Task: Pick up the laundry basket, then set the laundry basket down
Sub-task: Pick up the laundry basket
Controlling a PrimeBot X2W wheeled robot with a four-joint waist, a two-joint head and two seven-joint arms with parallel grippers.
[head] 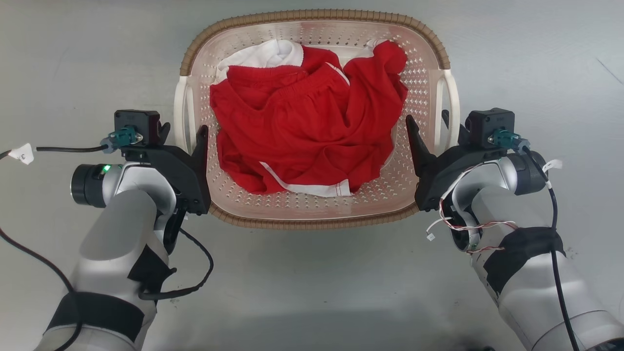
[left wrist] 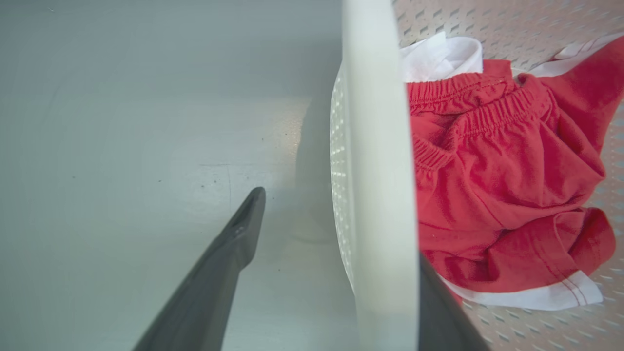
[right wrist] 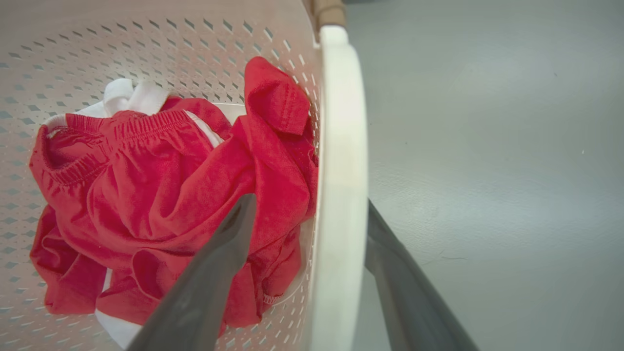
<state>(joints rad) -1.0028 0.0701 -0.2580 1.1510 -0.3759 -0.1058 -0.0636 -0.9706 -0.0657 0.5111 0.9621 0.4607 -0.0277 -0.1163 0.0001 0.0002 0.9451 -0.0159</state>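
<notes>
The laundry basket [head: 312, 17], pale with perforated walls, a brown woven rim and white side handles, sits on the grey floor in the head view. Red clothes [head: 302, 131] and a white garment [head: 263, 56] lie inside it. My left gripper [head: 184, 136] is open and straddles the left handle [head: 179, 112], one finger inside the basket and one outside. In the left wrist view that handle [left wrist: 375, 170] runs between the left gripper's [left wrist: 336, 224] fingers, with a wide gap to the outer finger. My right gripper [head: 427, 122] is open astride the right handle [head: 453, 97], which also runs between the right gripper's [right wrist: 308, 202] fingers [right wrist: 341, 146].
Bare grey floor [head: 312, 282] surrounds the basket on all sides. A black cable with a white tag [head: 22, 153] trails off my left wrist, and loose wires [head: 468, 226] hang from my right forearm.
</notes>
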